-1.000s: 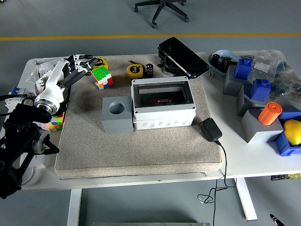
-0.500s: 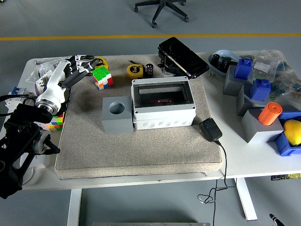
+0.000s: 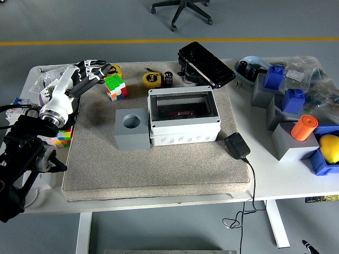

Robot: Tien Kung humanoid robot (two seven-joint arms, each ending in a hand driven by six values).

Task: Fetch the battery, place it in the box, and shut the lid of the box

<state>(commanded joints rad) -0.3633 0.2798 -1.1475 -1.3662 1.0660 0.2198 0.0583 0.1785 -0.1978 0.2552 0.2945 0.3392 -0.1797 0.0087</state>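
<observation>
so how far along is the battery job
Nothing looks done yet. The box sits open. The left hand hovers empty by the cube, away from the small dark battery. Fetching, placing and closing remain.

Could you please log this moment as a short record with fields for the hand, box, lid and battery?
left hand: open, fingers spread, holding nothing, at the mat's far-left corner beside the puzzle cube
right hand: not in view
box: grey, open, mid-mat
lid: open
battery: dark cylinder standing beyond the box, next to the yellow tape measure
</observation>
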